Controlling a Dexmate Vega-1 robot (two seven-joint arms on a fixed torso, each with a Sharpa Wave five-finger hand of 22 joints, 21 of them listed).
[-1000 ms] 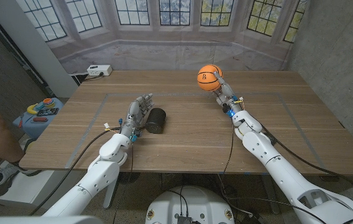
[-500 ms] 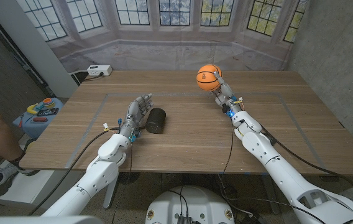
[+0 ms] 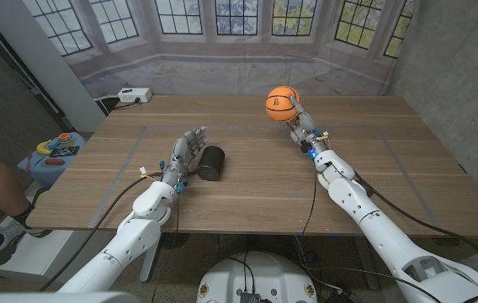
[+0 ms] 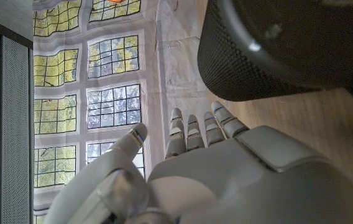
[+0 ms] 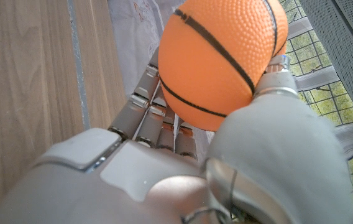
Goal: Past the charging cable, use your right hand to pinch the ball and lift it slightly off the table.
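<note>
Right hand [image 3: 300, 120] closed around small orange rubber basketball with black seams [image 3: 283, 104]; ball pinched between thumb and fingers [image 5: 153, 99], raised off wooden table [image 3: 264, 185] near far edge. Left hand [image 3: 185, 154] held empty, fingers loosely extended, just beside black mesh-covered cylindrical speaker [image 3: 212, 163], well apart from ball. White power strip [image 3: 135, 95] seen at far left table corner.

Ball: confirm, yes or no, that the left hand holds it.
No. The right hand pinches the ball; the left hand rests beside a black cylinder.
</note>
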